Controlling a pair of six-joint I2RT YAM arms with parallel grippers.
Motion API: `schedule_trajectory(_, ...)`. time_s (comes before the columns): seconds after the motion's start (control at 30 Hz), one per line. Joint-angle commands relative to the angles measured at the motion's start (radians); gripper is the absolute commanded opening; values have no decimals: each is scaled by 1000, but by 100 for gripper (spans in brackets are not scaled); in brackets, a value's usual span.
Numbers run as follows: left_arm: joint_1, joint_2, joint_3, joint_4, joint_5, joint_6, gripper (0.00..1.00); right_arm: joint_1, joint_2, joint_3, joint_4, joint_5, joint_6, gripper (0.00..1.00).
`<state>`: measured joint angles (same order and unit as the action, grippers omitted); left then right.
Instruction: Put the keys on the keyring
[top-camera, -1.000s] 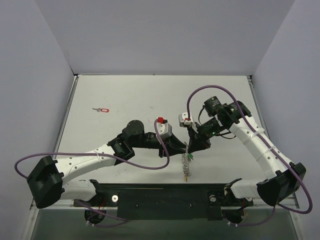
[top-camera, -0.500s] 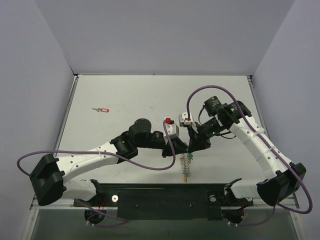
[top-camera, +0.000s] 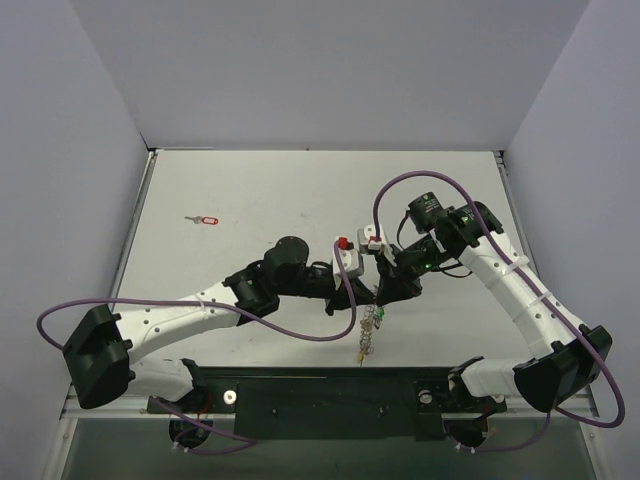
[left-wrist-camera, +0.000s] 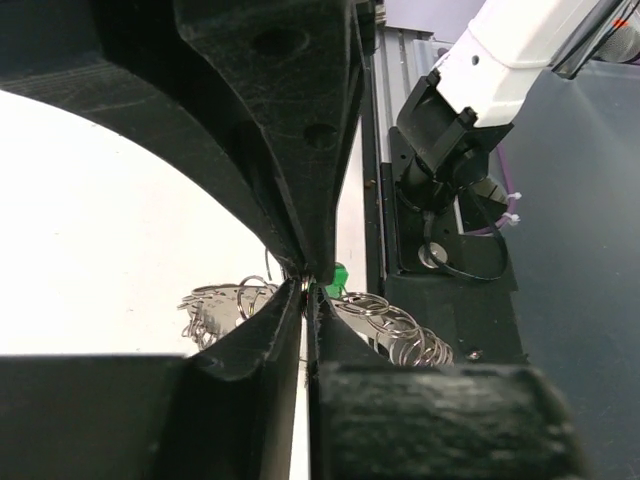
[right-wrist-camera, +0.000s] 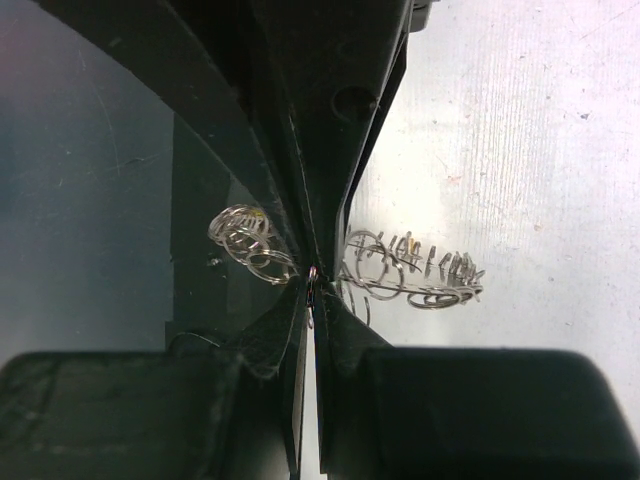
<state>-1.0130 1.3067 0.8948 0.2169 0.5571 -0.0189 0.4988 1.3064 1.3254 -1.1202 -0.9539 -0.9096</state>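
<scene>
Clamped on the keyring (top-camera: 369, 335): right gripper (right-wrist-camera: 312, 275), fingers pressed together on a wire loop; left gripper (left-wrist-camera: 307, 285), fingers nearly together, pinching it beside the green key (left-wrist-camera: 337, 275). The keyring sits at frame centre, trailing toward the lower edge of the table (top-camera: 250, 190). Upper left, near the left edge, well apart: red key (top-camera: 206, 219).

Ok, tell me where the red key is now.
In the top view, the red key lies alone on the table, far left, well away from the keyring at centre front.
</scene>
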Motion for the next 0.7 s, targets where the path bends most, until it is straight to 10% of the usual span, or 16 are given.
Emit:
schedule_trajectory(0.0,-6,9,56,4,-3,10,6,4,-4,31,-30,-59,3,0)
schedule_trajectory(0.27,-6,-39,14,41,-80,-30,0,-41,-33,12,20,-111,98,14)
schedule_trajectory(0.4,-4,-119,-155,358,-163,-154,0,-141,-82,-24,101,-236,226,36)
schedule_trajectory(0.67,-6,-107,-333,930,-286,-357,0,-200,-137,-100,325,-350,584,38)
